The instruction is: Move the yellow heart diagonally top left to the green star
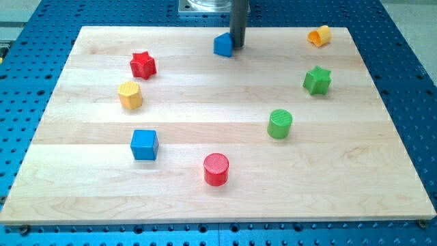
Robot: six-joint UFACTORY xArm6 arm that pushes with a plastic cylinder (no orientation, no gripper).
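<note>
The yellow heart (319, 35) lies near the board's top right corner. The green star (317, 80) sits just below it, apart from it. My tip (238, 46) is at the top middle of the board, far to the left of both. It touches the right side of a blue triangular block (222, 45).
A red star (143, 65) and a yellow hexagon (130, 94) lie at the left. A blue cube (144, 144) and a red cylinder (216, 169) lie lower down. A green cylinder (279, 124) stands below and left of the green star. The wooden board (355, 191) rests on a blue perforated table.
</note>
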